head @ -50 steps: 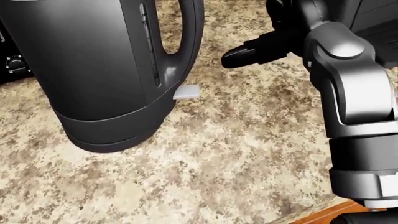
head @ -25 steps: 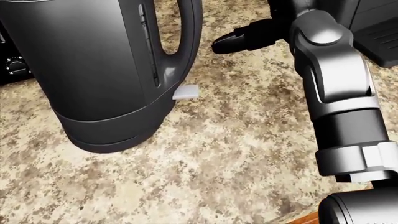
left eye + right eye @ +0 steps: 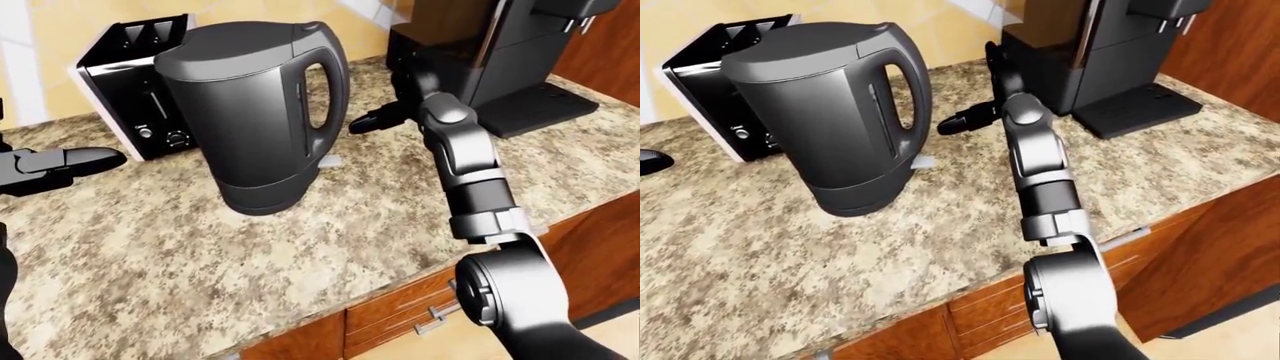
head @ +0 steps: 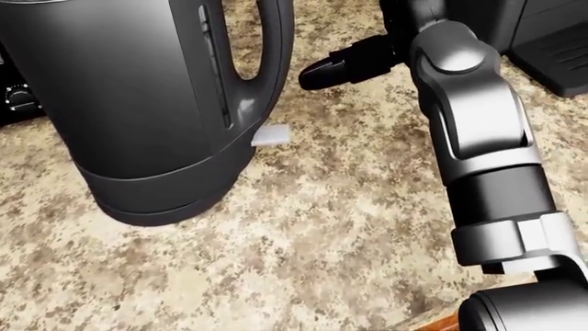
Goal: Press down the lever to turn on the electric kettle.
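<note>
Speckled tan granite counter (image 3: 330, 225) over wooden drawer fronts, yellow wall behind. Standing on it: a toaster (image 3: 140, 90) at the left-eye view's upper left, the electric kettle (image 3: 255, 112) mid-counter, and a dark coffee machine (image 3: 500, 52) at upper right.

We record the kettle upright on its base, handle facing the view's right. The lever (image 4: 271, 136) is a small pale tab sticking out sideways at the foot of the handle, just above the counter, its long axis roughly level and pointing away from the kettle body toward the right of the head view.

Right hand (image 4: 353, 63): extended over the counter beside the lower part of the handle, not touching it. Its dark fingers (image 4: 322, 71) point toward the kettle; we cannot tell from these views whether they are spread or curled, and they hold nothing we can see. The lever lies below the fingertips and slightly left in the head view.

Left hand (image 3: 60, 165): low at the left edge of the left-eye view, fingers stretched flat and empty, well apart from the kettle and on its far side from the lever.

Our judgement: the right hand is the nearer one. It needs to drop toward the tab and press downward on its outer end. Lever appears not yet pressed.
</note>
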